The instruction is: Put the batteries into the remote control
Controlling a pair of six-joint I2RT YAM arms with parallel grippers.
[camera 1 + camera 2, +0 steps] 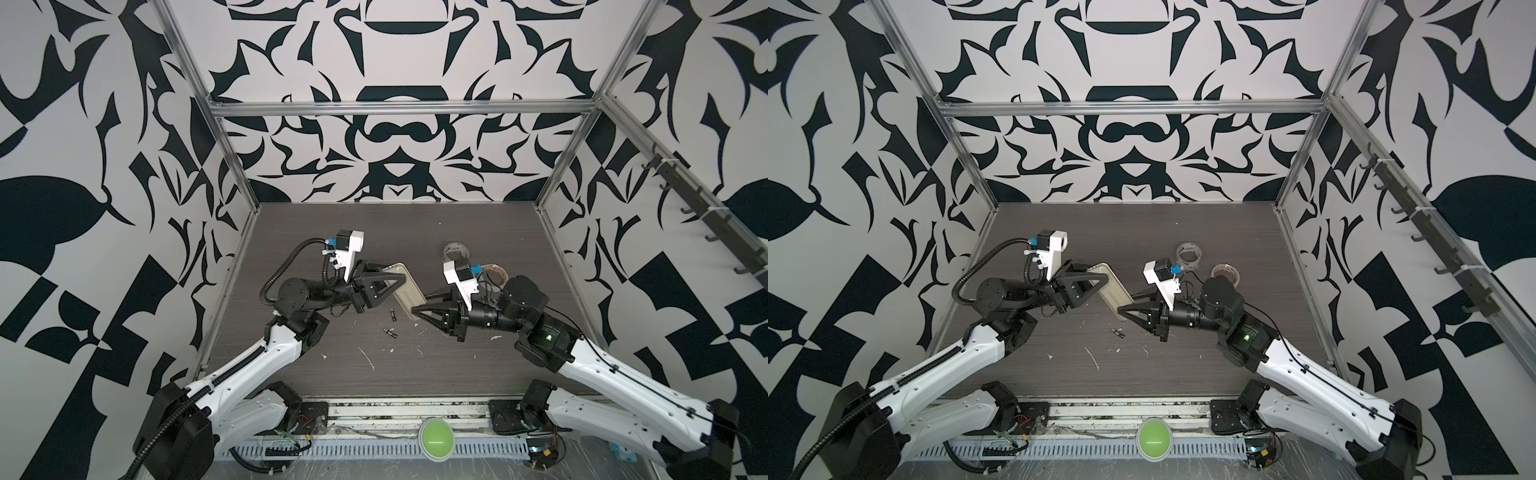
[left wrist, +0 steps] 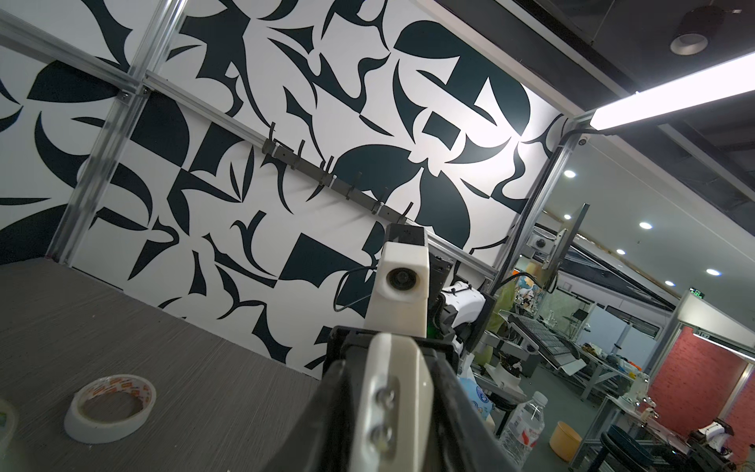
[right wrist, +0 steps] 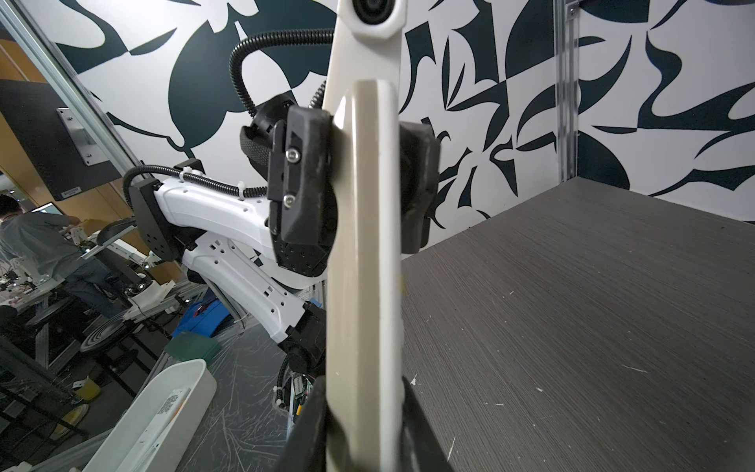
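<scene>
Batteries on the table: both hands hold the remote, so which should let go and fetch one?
Right, probably. The right hand grips the remote control at its near end, with the batteries lying on the table well below its tips; the left hand clamps the far end and could hold it alone.

no text could be read in any view. the tape roll carried orange print, the water bottle a red label, the white tray a code sticker, and the green display digits: all illegible.
</scene>
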